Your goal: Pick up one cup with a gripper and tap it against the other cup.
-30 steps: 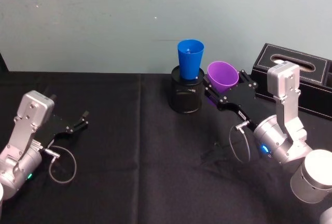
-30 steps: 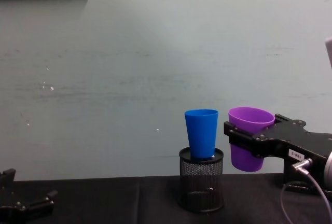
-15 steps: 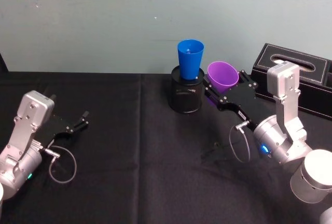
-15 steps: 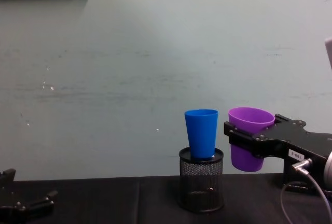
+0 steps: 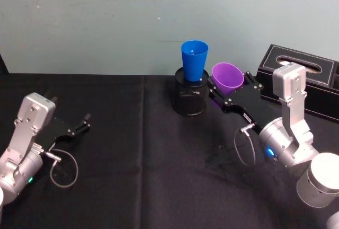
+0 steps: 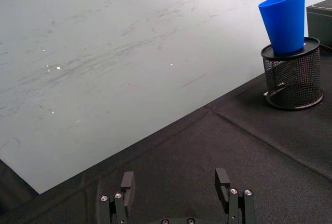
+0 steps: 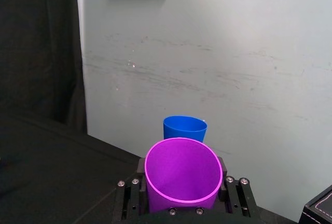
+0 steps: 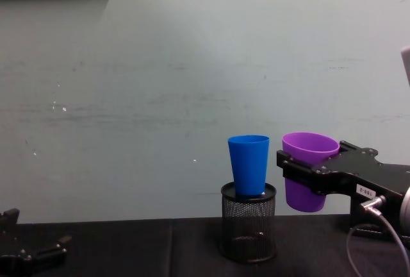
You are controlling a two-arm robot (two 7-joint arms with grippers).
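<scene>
Clamping the purple cup (image 5: 228, 76) by its smooth, tapered plastic sides, the right gripper (image 5: 231, 88) is holding it upright in the air, its flat black fingers (image 7: 234, 193) closed against the cup. It is hanging just right of the blue cup (image 5: 194, 59), with a narrow gap between them in the chest view. The blue cup is standing on top of an upturned black mesh holder (image 5: 189, 100) on the black-clothed bench (image 5: 137, 155). The left gripper (image 6: 175, 183) is sitting low at the near left, fingers spread wide, gripping nothing.

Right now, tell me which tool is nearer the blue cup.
Right. The right tool, shut on the purple cup, is raised just beside the blue cup, a small gap between cups. The left tool sits open, low over the table's far left.
</scene>
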